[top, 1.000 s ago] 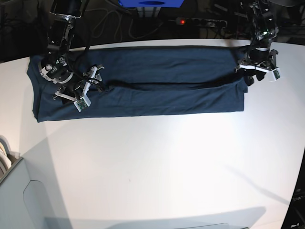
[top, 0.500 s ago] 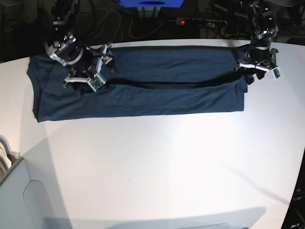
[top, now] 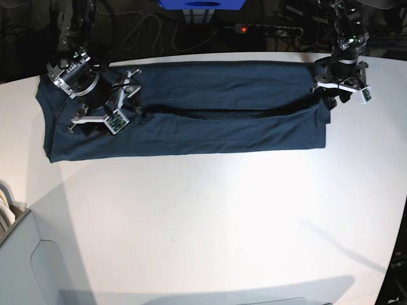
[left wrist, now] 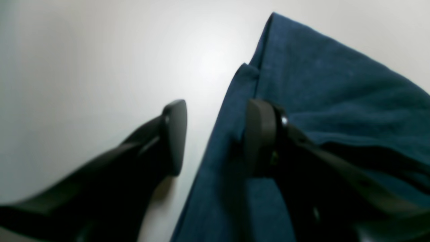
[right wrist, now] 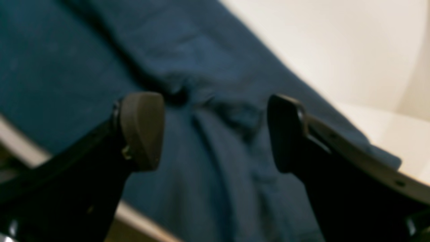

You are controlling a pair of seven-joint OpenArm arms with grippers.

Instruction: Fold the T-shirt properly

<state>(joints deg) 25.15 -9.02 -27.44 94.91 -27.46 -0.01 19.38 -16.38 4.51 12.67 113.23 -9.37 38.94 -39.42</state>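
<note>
T-shirt: no readable print | left gripper: apart | right gripper: apart

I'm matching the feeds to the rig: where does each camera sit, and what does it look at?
Base: high, looking down on the white table, T-shirt and both arms.
Left wrist: above the left gripper, open, straddling the shirt's edge.
Right wrist: above the right gripper, open over a crease.
All share the T-shirt.
</note>
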